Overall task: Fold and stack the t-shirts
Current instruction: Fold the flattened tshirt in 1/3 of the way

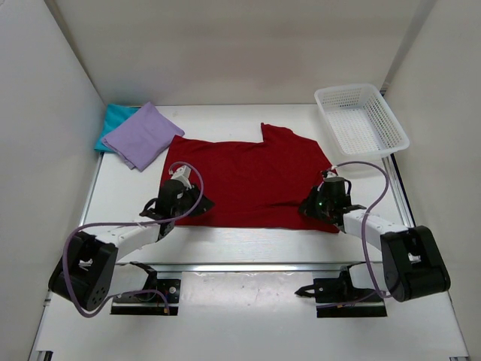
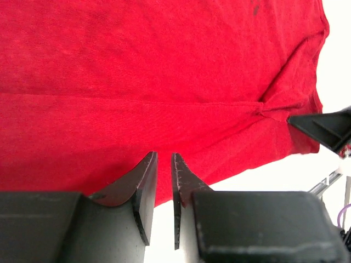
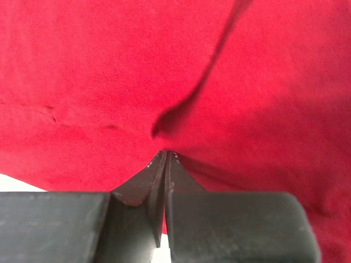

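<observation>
The dark red t-shirt [image 1: 248, 177] lies spread flat mid-table, one sleeve at the back. My left gripper [image 1: 197, 201] is at its near left hem. In the left wrist view [image 2: 164, 156] the jaws stand a narrow gap apart, with the red hem [image 2: 164, 98] showing in the gap and no pucker around it. My right gripper [image 1: 310, 207] is at the near right corner, and in the right wrist view [image 3: 166, 153] it is shut on a puckered pinch of red cloth [image 3: 175, 82]. At the back left, the folded lavender t-shirt [image 1: 143, 135] rests on the folded teal one [image 1: 113, 119].
A white mesh basket [image 1: 361, 120] stands at the back right, just beyond the red shirt's right edge. White walls close in the table on three sides. Bare white table [image 1: 248, 237] runs between the shirt's near hem and the arm bases.
</observation>
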Controlling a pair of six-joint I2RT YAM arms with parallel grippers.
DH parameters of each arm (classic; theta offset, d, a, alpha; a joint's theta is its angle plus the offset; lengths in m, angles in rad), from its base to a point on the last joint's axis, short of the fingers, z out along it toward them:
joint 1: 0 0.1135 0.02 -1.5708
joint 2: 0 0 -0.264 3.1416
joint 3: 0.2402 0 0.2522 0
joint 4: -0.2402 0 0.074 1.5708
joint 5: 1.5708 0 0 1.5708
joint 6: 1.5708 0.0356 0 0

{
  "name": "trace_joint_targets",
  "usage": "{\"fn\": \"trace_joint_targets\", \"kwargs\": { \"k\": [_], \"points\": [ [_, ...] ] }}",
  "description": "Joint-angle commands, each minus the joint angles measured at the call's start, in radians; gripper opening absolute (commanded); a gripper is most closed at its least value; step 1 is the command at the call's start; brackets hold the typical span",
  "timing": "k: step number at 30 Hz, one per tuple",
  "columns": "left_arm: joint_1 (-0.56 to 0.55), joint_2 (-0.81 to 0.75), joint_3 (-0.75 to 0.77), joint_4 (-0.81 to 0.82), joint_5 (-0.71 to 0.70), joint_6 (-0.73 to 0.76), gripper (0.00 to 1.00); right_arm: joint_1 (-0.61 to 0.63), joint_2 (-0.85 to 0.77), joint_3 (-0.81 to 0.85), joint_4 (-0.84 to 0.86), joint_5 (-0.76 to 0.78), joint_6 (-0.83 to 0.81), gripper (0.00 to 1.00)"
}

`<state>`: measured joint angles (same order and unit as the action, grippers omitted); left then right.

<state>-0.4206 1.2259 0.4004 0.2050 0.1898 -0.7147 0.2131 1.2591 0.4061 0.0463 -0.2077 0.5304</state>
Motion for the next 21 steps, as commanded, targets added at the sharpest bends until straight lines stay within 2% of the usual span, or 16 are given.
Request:
{"fn": "trace_joint_targets", "kwargs": {
  "k": [1, 10, 15, 18, 20, 21],
  "points": [
    [-0.029, 0.007, -0.023, 0.088, -0.023, -0.002, 0.28, 0.002, 0.046, 0.054, 0.104, -0.016, -0.006, 0.00],
    [0.037, -0.026, -0.114, 0.083, 0.003, 0.029, 0.28, 0.040, 0.233, 0.247, 0.115, -0.015, -0.029, 0.00],
    [0.075, -0.065, -0.130, 0.053, -0.006, 0.037, 0.28, 0.049, 0.419, 0.552, 0.063, -0.025, -0.055, 0.00],
    [0.030, -0.077, -0.098, 0.042, -0.029, 0.032, 0.29, 0.031, 0.526, 0.787, -0.069, -0.100, -0.055, 0.00],
    [-0.029, -0.063, -0.058, 0.011, -0.053, 0.043, 0.30, 0.054, 0.488, 0.806, -0.108, -0.058, -0.104, 0.00],
    [-0.062, -0.057, -0.040, 0.011, -0.065, 0.049, 0.30, 0.074, 0.433, 0.765, -0.112, -0.012, -0.131, 0.00]
  ]
}}
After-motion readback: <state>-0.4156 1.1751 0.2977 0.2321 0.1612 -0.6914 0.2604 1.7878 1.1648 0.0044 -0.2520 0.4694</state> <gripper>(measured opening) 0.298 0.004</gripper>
